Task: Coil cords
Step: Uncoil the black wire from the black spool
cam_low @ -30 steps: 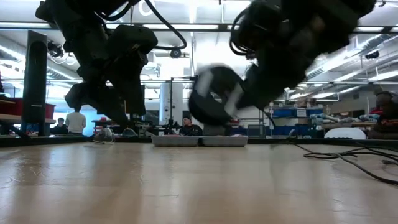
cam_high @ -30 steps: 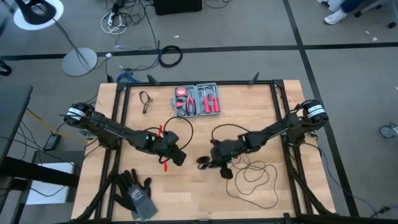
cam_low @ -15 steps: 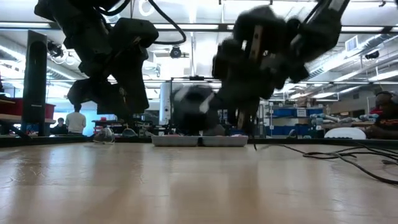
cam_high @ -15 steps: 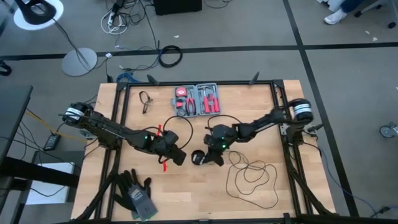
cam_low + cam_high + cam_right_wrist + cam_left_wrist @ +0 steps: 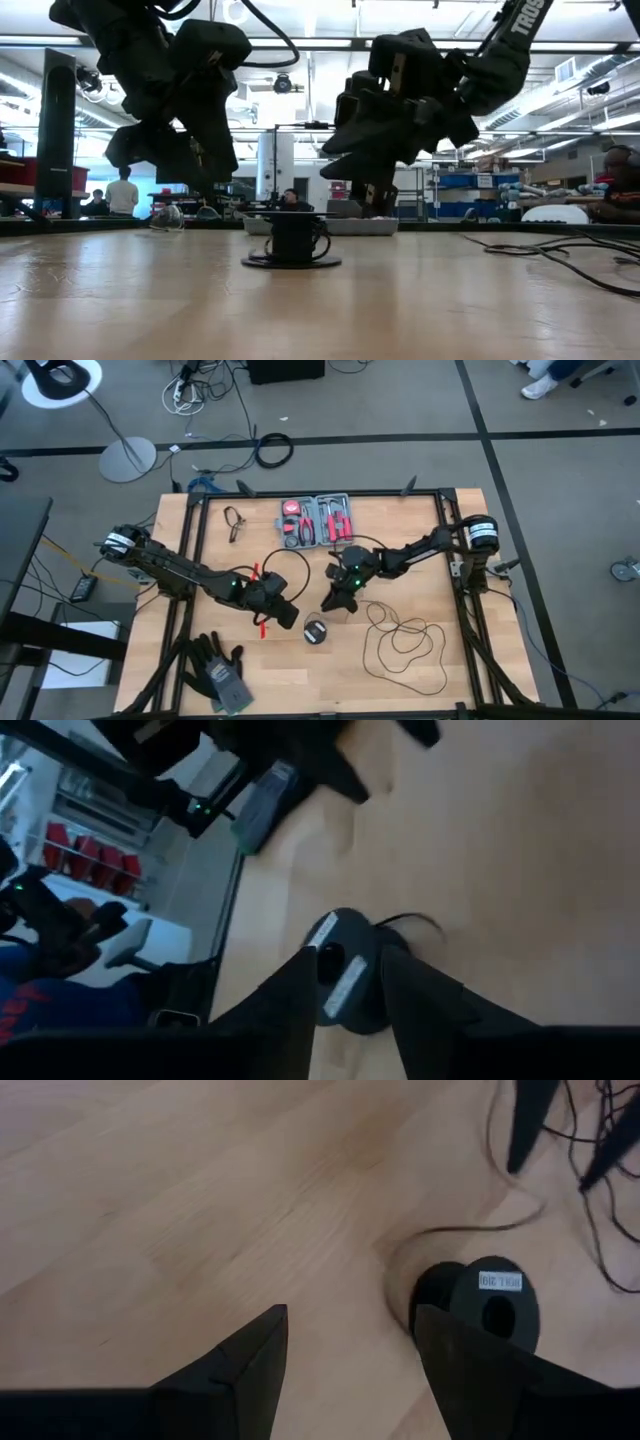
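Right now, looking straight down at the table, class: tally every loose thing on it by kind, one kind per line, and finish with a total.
Black cord ending in a round spool: 1
Red tool kit, open: 1
Gloves: 1 pair, as far as can be told
Small dark looped item near the far left corner: 1
Small red item by the left gripper: 1
Total: 5

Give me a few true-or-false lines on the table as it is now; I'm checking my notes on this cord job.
1. The disc sits on the table, held by no pincer. True.
2. The tool kit is closed. False: it lies open.
3. Loose wire lies on the right arm's side. True.
4. The gloves lie beside the tool kit. False: they lie near the opposite edge, on the left arm's side.
5. The left pincer is open. True.
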You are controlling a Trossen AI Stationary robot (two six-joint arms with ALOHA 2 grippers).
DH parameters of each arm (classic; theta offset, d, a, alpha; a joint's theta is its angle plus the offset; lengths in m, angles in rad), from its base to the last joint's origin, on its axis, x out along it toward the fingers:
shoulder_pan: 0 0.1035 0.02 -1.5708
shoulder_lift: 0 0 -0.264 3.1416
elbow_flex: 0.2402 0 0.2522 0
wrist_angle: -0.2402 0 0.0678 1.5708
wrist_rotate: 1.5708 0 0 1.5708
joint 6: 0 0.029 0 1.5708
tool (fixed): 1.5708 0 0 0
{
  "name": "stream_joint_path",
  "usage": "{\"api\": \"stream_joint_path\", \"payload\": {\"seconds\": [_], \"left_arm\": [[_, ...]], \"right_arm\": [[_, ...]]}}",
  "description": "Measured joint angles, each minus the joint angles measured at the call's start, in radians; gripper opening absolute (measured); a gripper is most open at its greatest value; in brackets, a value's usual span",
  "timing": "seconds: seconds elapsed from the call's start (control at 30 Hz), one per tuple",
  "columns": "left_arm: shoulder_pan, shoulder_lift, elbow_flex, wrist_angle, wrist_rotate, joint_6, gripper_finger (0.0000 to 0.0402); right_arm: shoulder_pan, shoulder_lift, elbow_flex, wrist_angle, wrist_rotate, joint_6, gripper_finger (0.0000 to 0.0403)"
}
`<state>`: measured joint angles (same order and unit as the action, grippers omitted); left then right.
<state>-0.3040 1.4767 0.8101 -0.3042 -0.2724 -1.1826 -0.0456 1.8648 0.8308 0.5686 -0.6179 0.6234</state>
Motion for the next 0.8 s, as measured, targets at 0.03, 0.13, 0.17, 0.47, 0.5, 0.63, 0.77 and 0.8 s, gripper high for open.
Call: {"api": "stream_joint_path", "payload": {"seconds": [0.03,0.13,0.17,0.47,0.5,0.63,0.77,0.8], "left_arm": [[0.000,0.000,0.000,0.005,0.000,0.000,0.0223],[0.000,0.000,-0.001,0.014,0.000,0.000,0.0223],[0.000,0.000,-0.001,0.018,0.000,0.000,0.0223],[0.000,0.000,-0.001,0.015,0.000,0.000,0.0223],[0.000,0.000,-0.001,0.013,0.000,0.000,0.0223],[0.000,0.000,-0.001,0.016,-0.003,0.000,0.0223],[0.000,0.000,-0.001,0.019,-0.004,0.000,0.0223],[0.000,0.000,-0.001,0.030,-0.004,0.000,0.0223]], "right_arm": [[-0.008,-0.012,-0.001,-0.019,0.001,-0.017,0.0119],[-0.024,-0.063,-0.001,-0.122,0.054,-0.092,0.0114],[-0.027,-0.082,-0.001,-0.171,0.095,-0.129,0.0110],[-0.026,-0.300,-0.001,-0.614,0.521,-0.329,0.0071],[-0.020,-0.327,-0.001,-0.656,0.549,-0.329,0.0068],[0.036,-0.437,-0.001,-0.879,0.687,-0.329,0.0049],[0.163,-0.544,-0.006,-1.077,0.873,-0.244,0.0026],[0.205,-0.569,-0.014,-1.095,0.915,-0.210,0.0020]]}}
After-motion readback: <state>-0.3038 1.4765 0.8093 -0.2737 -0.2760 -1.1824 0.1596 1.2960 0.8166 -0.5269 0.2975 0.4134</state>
